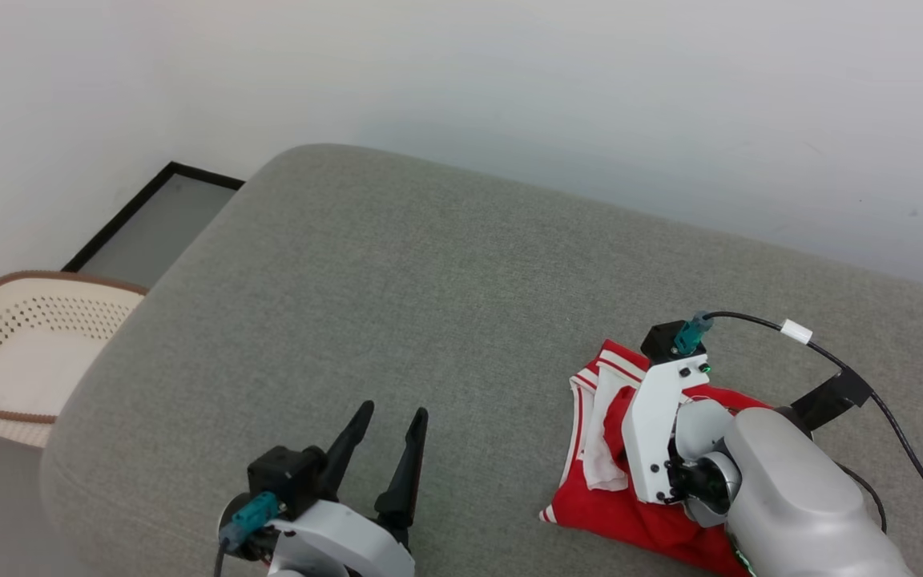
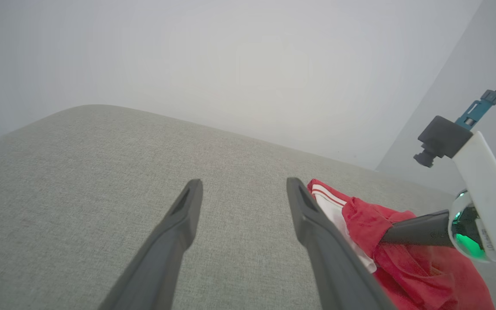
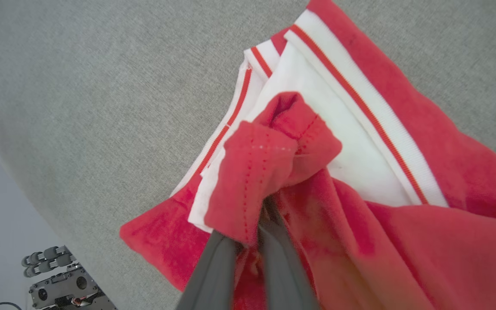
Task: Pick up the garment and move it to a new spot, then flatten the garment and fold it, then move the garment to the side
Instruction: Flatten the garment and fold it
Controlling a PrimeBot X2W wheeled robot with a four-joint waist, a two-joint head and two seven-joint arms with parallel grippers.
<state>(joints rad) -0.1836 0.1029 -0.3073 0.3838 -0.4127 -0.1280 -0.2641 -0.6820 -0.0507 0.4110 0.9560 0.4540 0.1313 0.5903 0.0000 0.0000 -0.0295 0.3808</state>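
While the right tool (image 3: 251, 232) pinches a red fold of the garment (image 1: 590, 501), which runs 10-to-4 o'clock with its striped trim at 10, the left tool (image 1: 393, 421) gapes empty at its 9 o'clock.

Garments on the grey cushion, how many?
1: the crumpled red jersey with white striped trim at the grey fabric cushion's right front, pinched by the right claw. The arm may hide more.

A grey fabric-upholstered cushion (image 1: 397, 304), its rounded corner toward 10 o'clock, spreads across the head view. On it, toward 4 o'clock, lies the garment (image 1: 606, 513), a crumpled red jersey with white, red-striped trim.
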